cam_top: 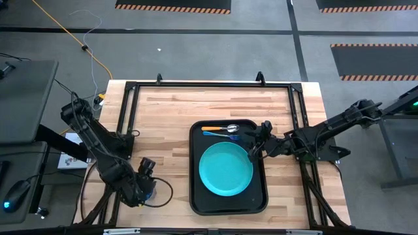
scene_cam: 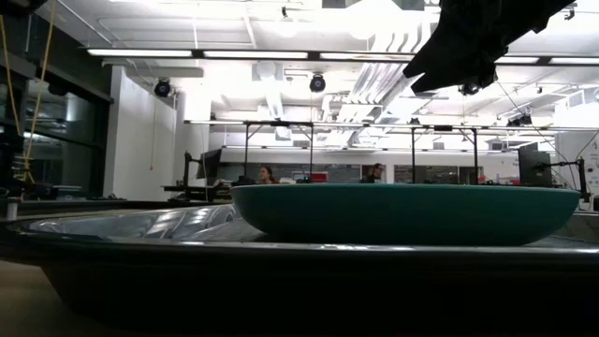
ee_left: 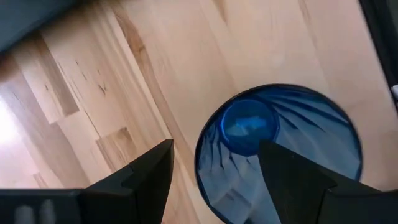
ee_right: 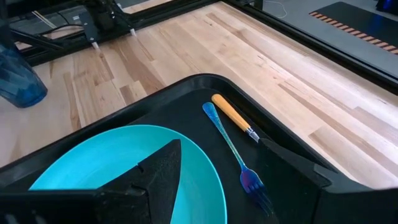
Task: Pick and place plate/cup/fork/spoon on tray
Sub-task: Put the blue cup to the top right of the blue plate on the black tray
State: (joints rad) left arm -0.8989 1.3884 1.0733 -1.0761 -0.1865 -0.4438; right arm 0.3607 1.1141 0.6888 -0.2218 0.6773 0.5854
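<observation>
The teal plate (cam_top: 225, 170) lies flat in the black tray (cam_top: 196, 196). The blue fork (ee_right: 235, 149) and the orange-handled spoon (ee_right: 230, 114) lie side by side on the tray's floor at its far end. The dark blue cup (ee_left: 280, 149) stands upright on the wood near the table's near left corner. My left gripper (ee_left: 214, 180) is open above it, pointing down, with one finger (ee_left: 149, 177) outside the cup's wall and the other (ee_left: 289, 180) over its mouth. My right gripper (ee_right: 227, 180) is open and empty above the tray's right part, by the plate's far right rim.
A black metal frame (cam_top: 209, 85) runs around the wooden tabletop. Bare wood (cam_top: 163, 124) lies between the cup and the tray. In the low view the tray's rim (scene_cam: 281, 257) and the plate (scene_cam: 402, 211) fill the foreground, and people sit in the room behind.
</observation>
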